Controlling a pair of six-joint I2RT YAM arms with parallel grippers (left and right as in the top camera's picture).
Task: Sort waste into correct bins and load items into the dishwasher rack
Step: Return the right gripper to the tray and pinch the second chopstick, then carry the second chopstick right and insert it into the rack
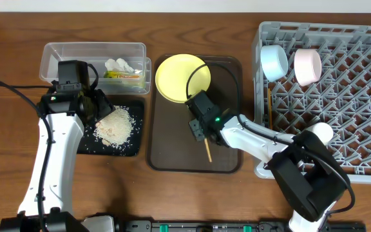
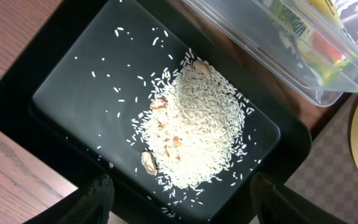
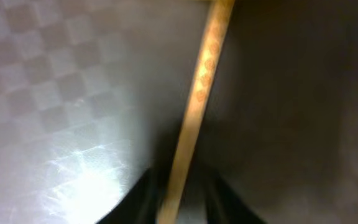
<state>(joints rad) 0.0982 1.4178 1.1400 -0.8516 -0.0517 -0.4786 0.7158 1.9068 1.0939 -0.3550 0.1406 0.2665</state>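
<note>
Fingertips [image 2: 98, 196] of left gripper [image 2: 182, 193]: spread wide, nothing between them. Hangs over the near rim of black tray [image 2: 17, 106], pointing down. Directly ahead of the fingers, rice pile [image 2: 197, 124] heaped mid-tray, stray grains scattered around it. Further ahead and to the right of the fingers, clear container [image 2: 260, 56] holding snack wrapper [image 2: 303, 37]; in the overhead view, white tissue [image 1: 118, 64] beside the wrapper. Arm pose: forearm rising from the table edge, wrist bent steeply down over the tray. Judged finished with the waste: crumbs in one bin, wrapper and tissue in the other.

Fingers [image 3: 132, 205] of right gripper [image 3: 179, 208]: set close on either side of chopstick [image 3: 197, 93], the stick running out ahead between them across brown serving tray [image 3: 55, 93]. Pressing the wood or merely flanking it: cannot tell through the blur. Yellow plate [image 1: 182, 77] just behind the fingers, on the same tray. Arm pose: reaching leftward from its base, elbow folded, wrist low over the tray.

Step in hand, as judged: pickup of the chopstick for loading. Calls next for a firm pinch, a lift clear of the tray, and a carry to dishwasher rack [image 1: 353, 96], well to the right of the fingers, already holding blue bowl [image 1: 274, 62], pinkish bowl [image 1: 306, 66] and second chopstick [image 1: 269, 106].
</note>
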